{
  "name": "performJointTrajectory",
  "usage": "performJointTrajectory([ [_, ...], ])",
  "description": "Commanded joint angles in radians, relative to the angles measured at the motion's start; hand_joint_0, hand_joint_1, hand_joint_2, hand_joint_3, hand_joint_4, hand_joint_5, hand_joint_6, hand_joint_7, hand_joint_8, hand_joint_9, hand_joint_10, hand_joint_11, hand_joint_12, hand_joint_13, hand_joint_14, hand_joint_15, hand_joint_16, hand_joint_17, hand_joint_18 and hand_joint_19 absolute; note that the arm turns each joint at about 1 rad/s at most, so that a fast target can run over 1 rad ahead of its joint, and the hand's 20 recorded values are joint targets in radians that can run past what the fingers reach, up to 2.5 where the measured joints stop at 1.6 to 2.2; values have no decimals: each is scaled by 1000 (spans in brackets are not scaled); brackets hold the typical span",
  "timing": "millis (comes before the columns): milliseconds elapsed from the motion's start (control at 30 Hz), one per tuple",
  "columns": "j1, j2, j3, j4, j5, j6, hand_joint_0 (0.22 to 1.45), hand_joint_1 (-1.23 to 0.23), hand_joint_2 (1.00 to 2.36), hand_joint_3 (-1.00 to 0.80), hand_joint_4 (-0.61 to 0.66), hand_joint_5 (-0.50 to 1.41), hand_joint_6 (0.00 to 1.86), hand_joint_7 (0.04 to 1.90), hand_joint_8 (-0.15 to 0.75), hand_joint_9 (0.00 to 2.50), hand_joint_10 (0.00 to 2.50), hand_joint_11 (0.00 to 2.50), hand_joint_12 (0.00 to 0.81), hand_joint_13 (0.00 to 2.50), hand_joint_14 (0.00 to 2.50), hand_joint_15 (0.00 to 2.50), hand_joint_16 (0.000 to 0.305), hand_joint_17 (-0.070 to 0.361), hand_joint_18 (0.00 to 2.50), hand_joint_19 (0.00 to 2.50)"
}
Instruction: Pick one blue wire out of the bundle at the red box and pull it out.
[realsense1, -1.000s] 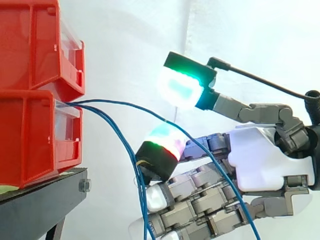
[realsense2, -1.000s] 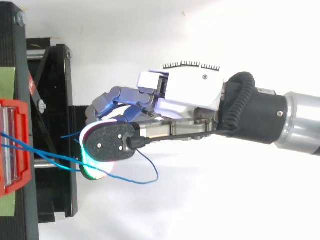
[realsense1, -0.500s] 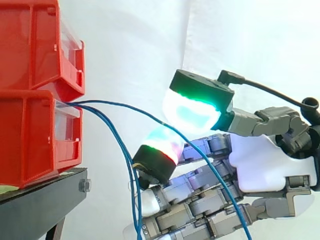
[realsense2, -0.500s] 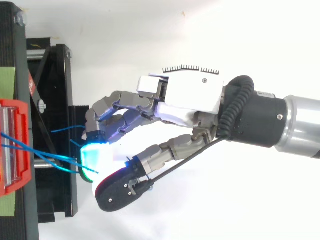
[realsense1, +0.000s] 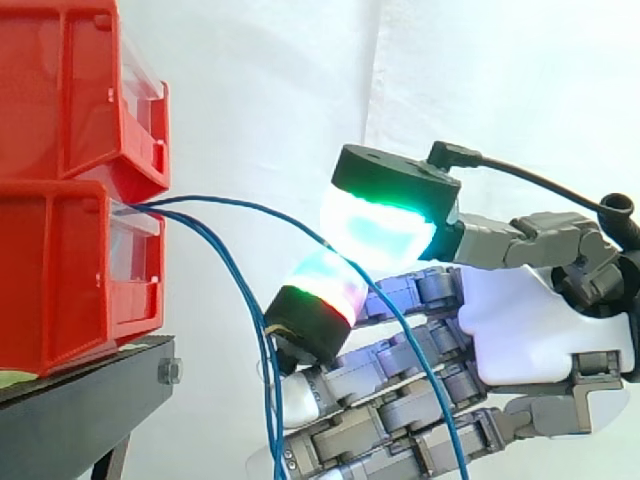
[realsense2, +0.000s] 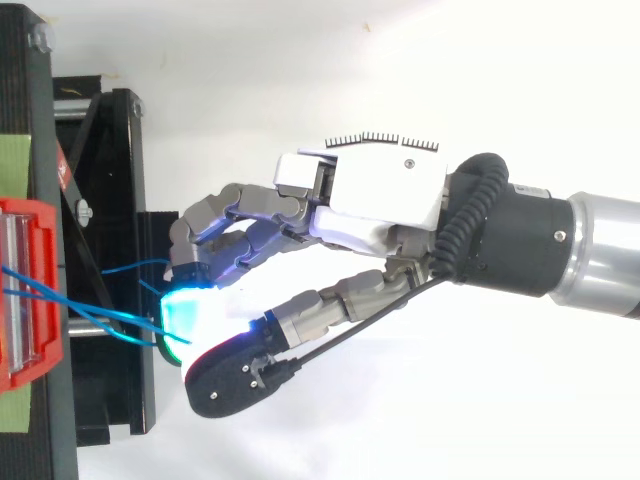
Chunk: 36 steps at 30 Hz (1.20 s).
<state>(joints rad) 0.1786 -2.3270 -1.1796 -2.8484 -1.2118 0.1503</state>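
The robot hand (realsense1: 545, 325) is half open: its fingers are loosely bent toward the red box (realsense1: 70, 270), and the top view shows the thumb (realsense2: 235, 370) swung out to one side with its lit pad right up against the lit fingertip (realsense2: 190, 312), but nothing is pinched. One blue wire (realsense1: 250, 207) arcs out of the box front, passes between the thumb pad (realsense1: 385, 215) and the uppermost finger pad (realsense1: 318, 300), then drops across the bent fingers. It looks draped there rather than held. The remaining blue wires (realsense1: 225, 255) hang steeply from the same opening, just in front of the fingertips, above the edge of the black bench (realsense1: 90, 390). The main risk, as I judge it, is that the thumb closes off-line and the wire slides off the rounded pad. The fingers could also catch the hanging strands, so a pull would drag several wires instead of one. A pull before the pinch is firm would simply lose the wire. A second ago the thumb lay over the fingers in the top view, with a wire loop showing beyond it. It has since swung aside, and over the last half second the pose has barely changed.
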Motion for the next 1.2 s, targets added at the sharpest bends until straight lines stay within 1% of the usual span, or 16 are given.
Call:
performJointTrajectory([
  [0, 1, 0, 0, 0, 0, 0, 548, -665, 1012, -192, 28, -154, 879, 1127, 299, 801, 14, 528, 453, 471, 9, 257, 68, 152, 424, 347],
  [67, 1, 0, 0, 0, 0, 0, 543, -621, 1009, -160, 17, -146, 877, 1107, 309, 829, 13, 511, 472, 492, 8, 259, 71, 161, 446, 351],
  [200, 1, 0, 0, 1, -2, 0, 543, -584, 1006, -140, 13, -138, 875, 1089, 315, 872, 14, 509, 482, 515, 9, 268, 74, 167, 463, 356],
  [267, 1, 0, 0, 1, 0, 0, 545, -543, 1004, -137, 16, -133, 872, 1083, 311, 903, 12, 503, 486, 528, 10, 266, 76, 170, 471, 353],
  [367, 4, 0, 0, 3, 2, 0, 545, -529, 1004, -129, 15, -129, 867, 1087, 310, 925, 11, 502, 489, 537, 9, 272, 76, 171, 474, 360],
  [733, 4, 0, 0, 3, 3, 0, 560, -412, 1002, -127, 19, -116, 856, 1105, 303, 971, 14, 500, 487, 566, 9, 281, 74, 167, 483, 378],
  [933, 4, 0, 0, 4, 3, 0, 564, -415, 1003, -114, 36, -109, 848, 1107, 302, 1006, 14, 504, 487, 594, 9, 284, 74, 165, 517, 376],
  [967, 4, 0, 0, 4, 3, 0, 563, -446, 1004, -101, 44, -103, 839, 1136, 304, 1011, 12, 507, 486, 603, 9, 283, 73, 164, 544, 373],
  [1033, 4, 0, 0, 3, 2, 0, 562, -498, 1007, -96, 63, -103, 838, 1117, 305, 1023, 14, 520, 483, 610, 9, 284, 73, 164, 552, 364],
  [1067, 4, 0, 0, 1, 0, 0, 563, -522, 1007, -94, 91, -105, 832, 1141, 306, 1021, 12, 523, 478, 616, 9, 290, 72, 162, 556, 364],
  [1133, 4, 0, 0, 1, 0, 0, 560, -534, 1008, -91, 112, -109, 833, 1145, 301, 1018, 12, 525, 477, 618, 10, 293, 72, 161, 558, 366],
  [1167, 4, 0, 0, 1, 0, 0, 551, -541, 1009, -120, 114, -111, 834, 1161, 301, 1013, 14, 532, 474, 618, 10, 294, 71, 160, 556, 377],
])
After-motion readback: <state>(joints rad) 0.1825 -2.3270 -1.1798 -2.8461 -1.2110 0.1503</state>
